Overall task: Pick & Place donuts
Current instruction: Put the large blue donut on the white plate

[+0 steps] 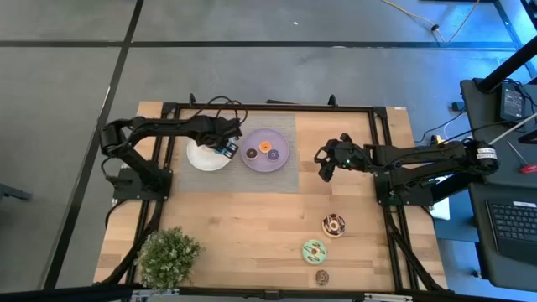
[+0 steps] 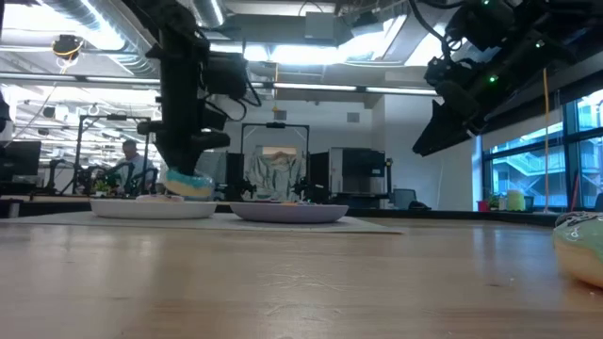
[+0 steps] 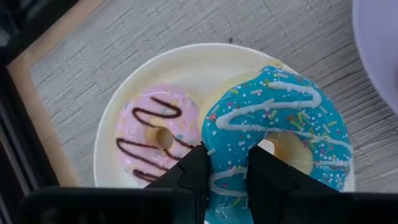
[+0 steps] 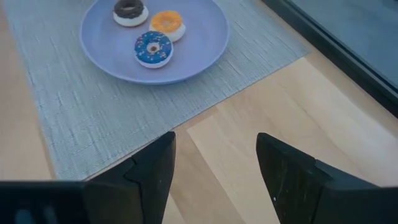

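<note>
Between left gripper [image 3: 227, 171] fingers: blue donut [image 3: 280, 130], pinched above white plate [image 3: 186, 62]. Just beyond: pink donut [image 3: 158, 134], already plated. Past the empty, part-open right gripper [image 4: 214, 165]: three minis [image 4: 149, 28] on lilac plate [image 4: 205, 43]. Elsewhere, chocolate donut [image 1: 334, 225], green donut [image 1: 315, 250] unplaced.

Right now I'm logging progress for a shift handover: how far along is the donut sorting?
Done: a pink donut lies on the white plate, and three minis sit on the lilac plate.
In hand: the left gripper holds the blue donut over the white plate.
Left: the chocolate donut, green donut and a small one wait on the table; the right gripper hovers open.
</note>
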